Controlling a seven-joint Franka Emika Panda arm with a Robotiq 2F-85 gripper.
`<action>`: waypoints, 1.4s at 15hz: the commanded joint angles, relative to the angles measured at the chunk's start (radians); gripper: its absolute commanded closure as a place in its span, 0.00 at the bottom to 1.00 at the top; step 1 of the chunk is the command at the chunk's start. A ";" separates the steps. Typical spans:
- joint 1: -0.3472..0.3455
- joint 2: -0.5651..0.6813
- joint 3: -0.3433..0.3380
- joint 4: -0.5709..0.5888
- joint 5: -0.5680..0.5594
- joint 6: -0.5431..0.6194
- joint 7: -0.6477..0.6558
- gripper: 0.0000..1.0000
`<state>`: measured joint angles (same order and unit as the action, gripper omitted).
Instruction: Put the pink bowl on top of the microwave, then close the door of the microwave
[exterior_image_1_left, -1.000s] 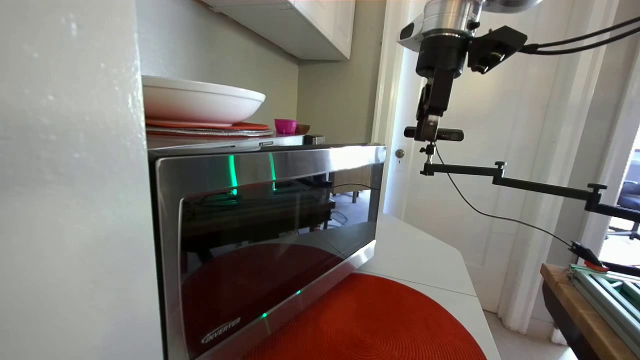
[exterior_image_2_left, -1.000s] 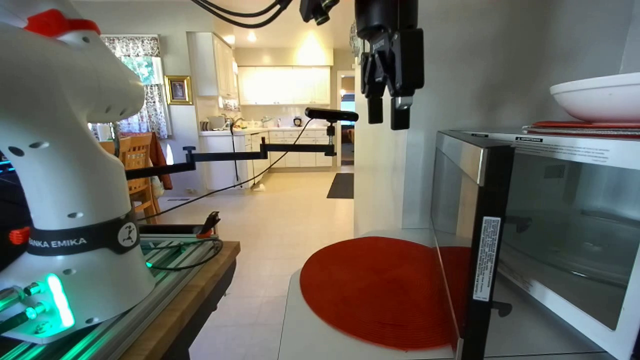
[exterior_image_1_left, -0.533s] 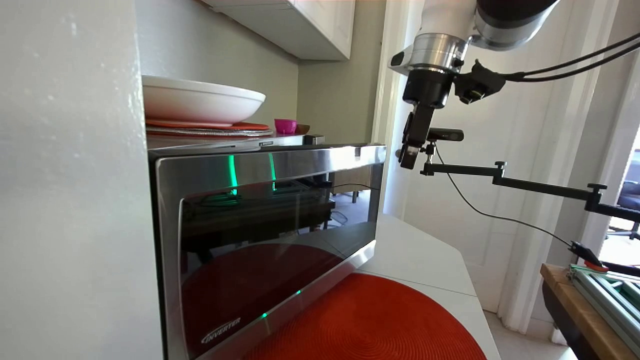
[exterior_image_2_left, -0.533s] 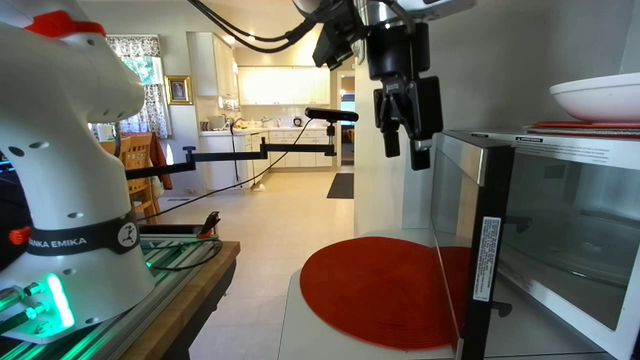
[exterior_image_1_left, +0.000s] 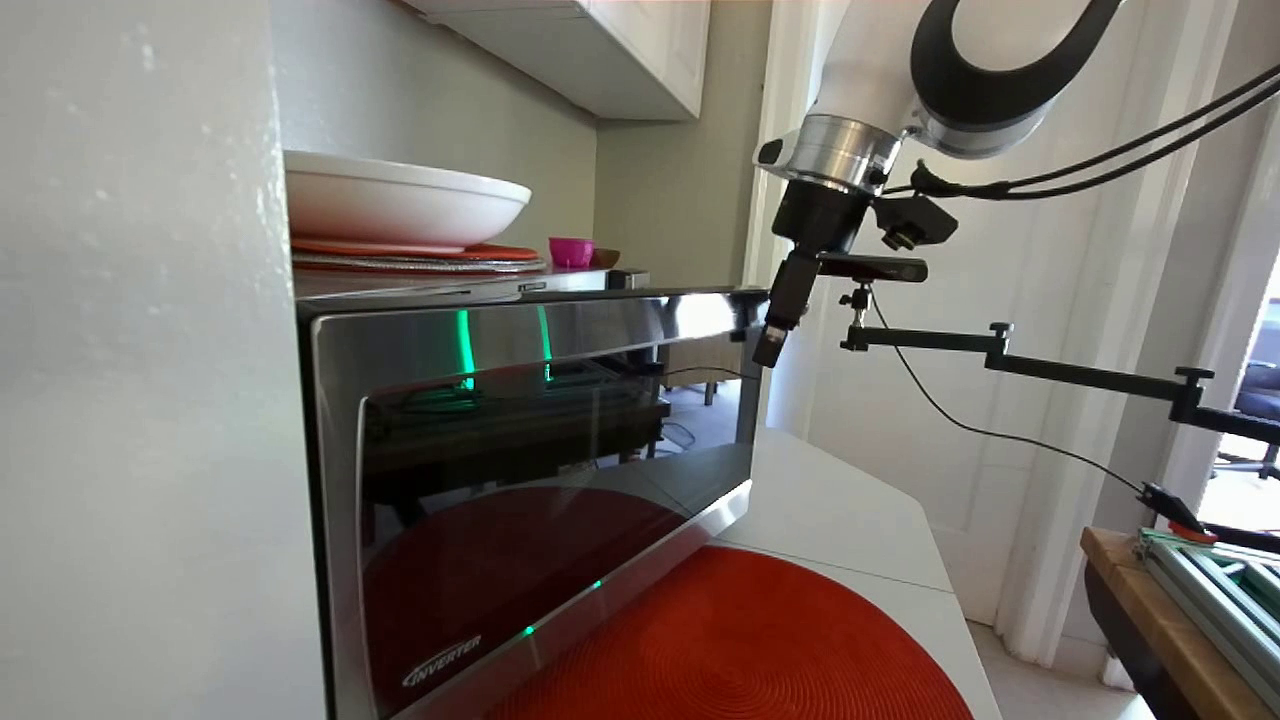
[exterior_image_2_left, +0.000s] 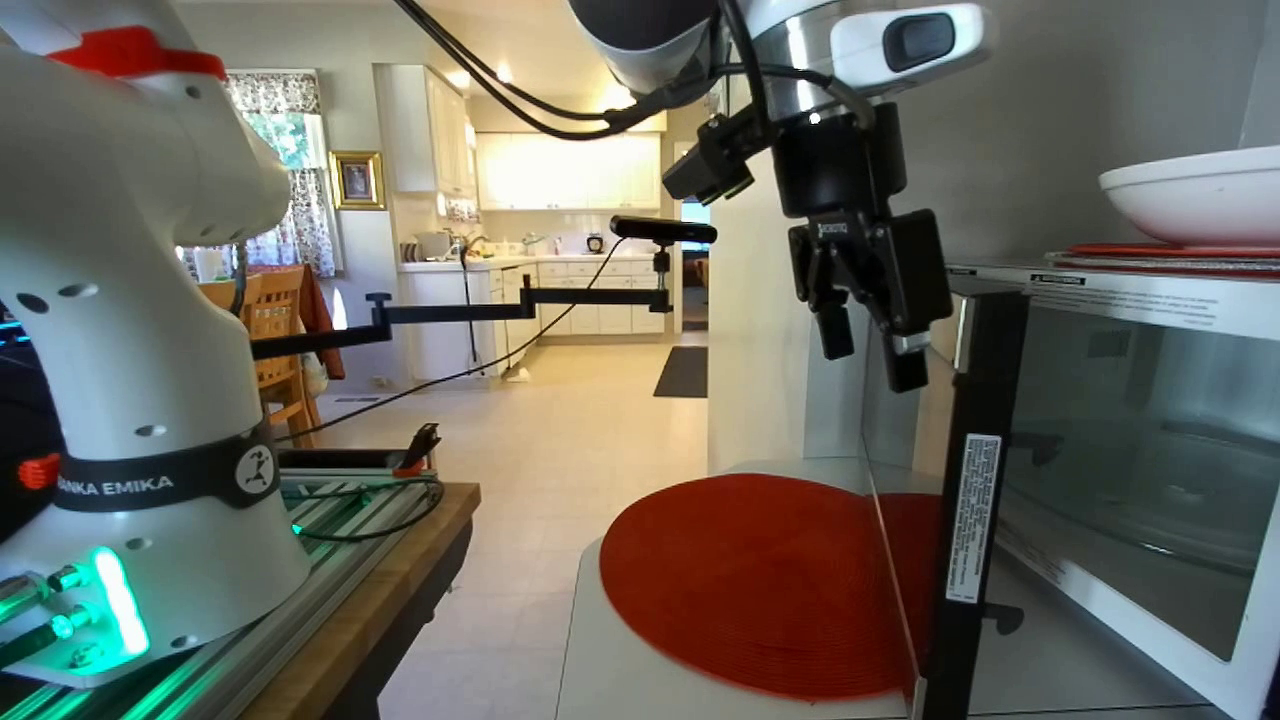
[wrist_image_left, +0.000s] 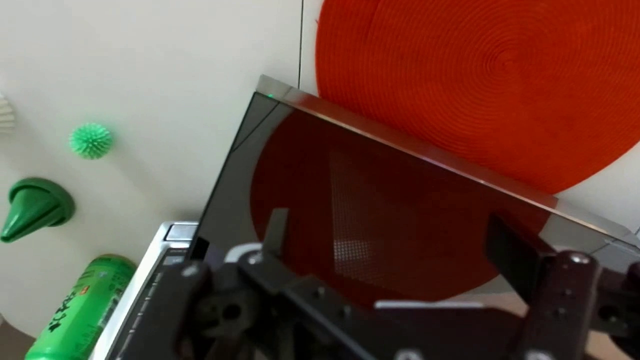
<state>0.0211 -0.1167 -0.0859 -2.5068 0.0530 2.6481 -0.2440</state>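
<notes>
The small pink bowl (exterior_image_1_left: 571, 252) sits on top of the microwave, beside the stacked plates; it is out of view elsewhere. The microwave (exterior_image_2_left: 1130, 296) has its inside showing in an exterior view. Its door (exterior_image_2_left: 985, 400) stands open, swung outward; its dark glass front faces the camera in an exterior view (exterior_image_1_left: 540, 470) and fills the middle of the wrist view (wrist_image_left: 400, 200). My gripper (exterior_image_2_left: 872, 352) is tilted, open and empty, near the upper part of the door's free edge; it also shows in an exterior view (exterior_image_1_left: 770, 347) and the wrist view (wrist_image_left: 392, 235). Contact with the door cannot be told.
A wide white dish (exterior_image_1_left: 400, 205) rests on flat reddish plates on the microwave. A round red mat (exterior_image_2_left: 750, 590) lies in front of the door. A camera on a jointed stand (exterior_image_2_left: 663, 230) is nearby. A green spiky ball (wrist_image_left: 91, 141), green cone (wrist_image_left: 37, 207) and green can (wrist_image_left: 82, 310) stand on the counter.
My gripper has come down and across toward the microwave door and has tilted; it now overlaps the door's edge in both exterior views. It stays open. The bowl and door have not moved.
</notes>
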 joint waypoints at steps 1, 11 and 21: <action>-0.006 0.032 0.006 0.022 0.031 0.051 -0.024 0.00; -0.044 0.179 0.001 0.217 0.084 0.189 -0.013 0.00; -0.033 -0.086 -0.012 0.353 0.159 -0.504 -0.070 0.00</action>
<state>-0.0163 -0.1933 -0.0832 -2.1754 0.1990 2.2654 -0.2702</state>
